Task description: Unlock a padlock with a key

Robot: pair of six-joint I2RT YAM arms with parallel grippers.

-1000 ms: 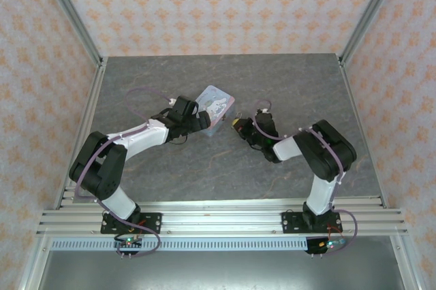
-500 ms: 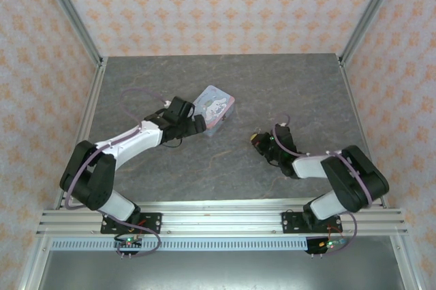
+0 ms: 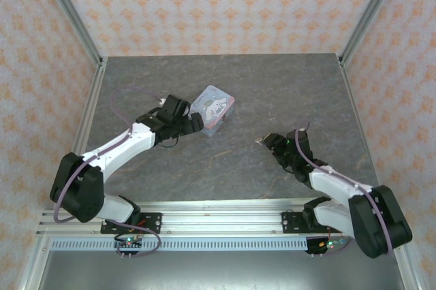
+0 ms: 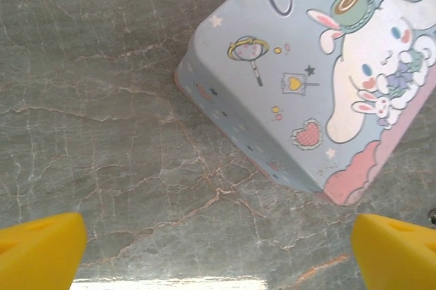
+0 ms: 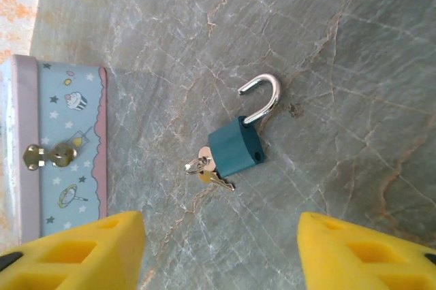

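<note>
Right wrist: open-shackled padlock on bench, key seemingly in it; right tool spread. Left tool spread near tin.

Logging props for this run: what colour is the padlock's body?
The padlock body is dark teal, clearest in the right wrist view.

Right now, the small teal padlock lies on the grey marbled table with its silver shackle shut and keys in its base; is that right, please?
Not quite: the right wrist view shows the silver shackle open, one end free. The small teal padlock does lie on the grey marbled table, small metal keys in its base.
</note>
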